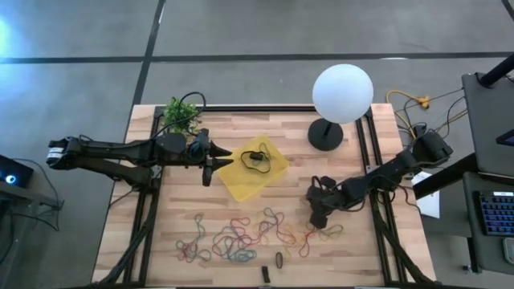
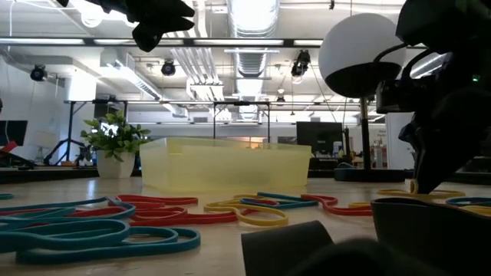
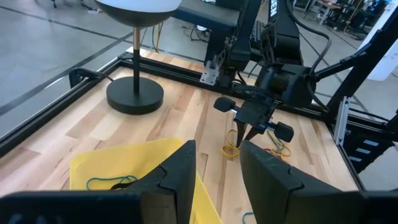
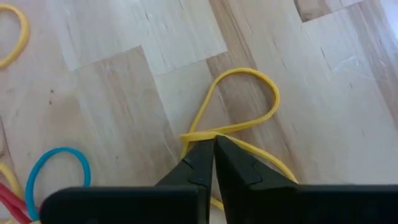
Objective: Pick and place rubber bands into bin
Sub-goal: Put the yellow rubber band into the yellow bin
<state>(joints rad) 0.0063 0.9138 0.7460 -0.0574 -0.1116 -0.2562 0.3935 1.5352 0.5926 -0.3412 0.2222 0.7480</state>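
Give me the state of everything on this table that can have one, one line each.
right gripper: shut, pinching a yellow rubber band on the table.
left gripper: fingers apart, empty, at the bin's edge.
bin: upright on the table, one band inside.
loose rubber bands: scattered flat on the wood, not yet binned.
lamp: standing upright.
potted plant: upright at the table's corner.

Bare wood between bin (image 1: pixel 250 175) and lamp base (image 1: pixel 325 134).
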